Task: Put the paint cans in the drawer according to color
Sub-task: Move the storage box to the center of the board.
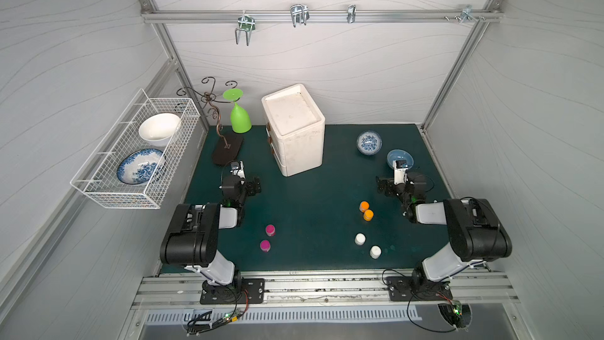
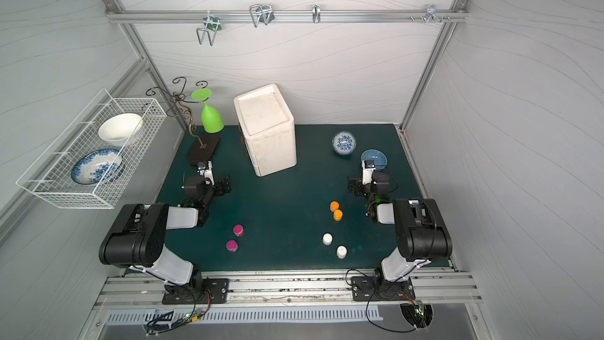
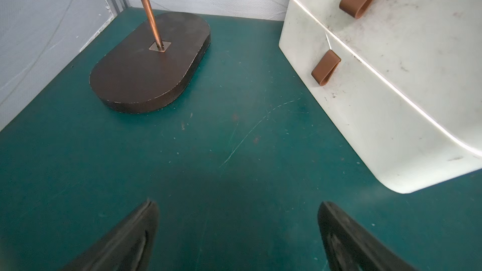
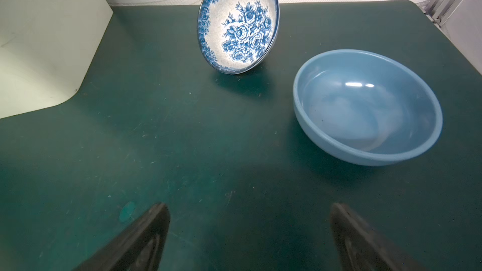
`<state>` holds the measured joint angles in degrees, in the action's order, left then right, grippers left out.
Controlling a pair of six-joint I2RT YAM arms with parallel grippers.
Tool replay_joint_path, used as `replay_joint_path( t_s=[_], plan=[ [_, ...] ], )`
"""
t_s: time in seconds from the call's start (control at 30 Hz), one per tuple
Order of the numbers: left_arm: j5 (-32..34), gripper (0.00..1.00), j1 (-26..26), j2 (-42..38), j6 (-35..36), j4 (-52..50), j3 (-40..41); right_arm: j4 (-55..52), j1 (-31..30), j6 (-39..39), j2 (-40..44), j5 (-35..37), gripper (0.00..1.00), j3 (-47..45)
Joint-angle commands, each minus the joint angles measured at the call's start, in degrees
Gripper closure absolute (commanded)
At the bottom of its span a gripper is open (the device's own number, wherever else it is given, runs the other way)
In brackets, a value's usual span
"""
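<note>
Scuffed white plastic drawer, glossy blue bowl (glazed-looking), matt green mat

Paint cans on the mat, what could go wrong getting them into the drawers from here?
The orange cans stand very close together, so gripping one may topple the other. The drawer chest is shut, and its small brown tabs sit on the left pincer's side; pulling one might drag the whole chest.

No legible text, no labels, brands or numbers

Black joints, white shells, thin cables; left hand and right hand are dark, tapered.
</note>
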<state>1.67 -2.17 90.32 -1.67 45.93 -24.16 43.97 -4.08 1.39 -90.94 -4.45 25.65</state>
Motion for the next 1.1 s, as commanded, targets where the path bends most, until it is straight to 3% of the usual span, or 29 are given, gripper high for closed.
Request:
replay_joint_path(
  t_s=[0.0, 0.77, 0.93, 1.07],
  plan=[
    [0.8, 0.0, 0.4, -1.4, 0.4, 1.4, -0.4, -0.1, -1.1, 0.8, 1.0, 1.7, 0.01, 0.5],
    [0.3, 0.0, 0.1, -1.4, 0.1, 1.4, -0.4, 0.0, -1.3, 0.8, 1.0, 2.1, 0.01, 0.5],
    [-2.2, 0.0, -1.2, -1.5, -0.4, 1.5, -0.2, 0.3, 2.2, -1.7, 0.9, -3.4, 0.01, 0.3],
    [-4.8, 0.0, -0.7, -4.2, 1.5, -2.3, -1.4, -0.6, -0.2, 0.0, 0.7, 1.0, 0.01, 1.0]
  ],
)
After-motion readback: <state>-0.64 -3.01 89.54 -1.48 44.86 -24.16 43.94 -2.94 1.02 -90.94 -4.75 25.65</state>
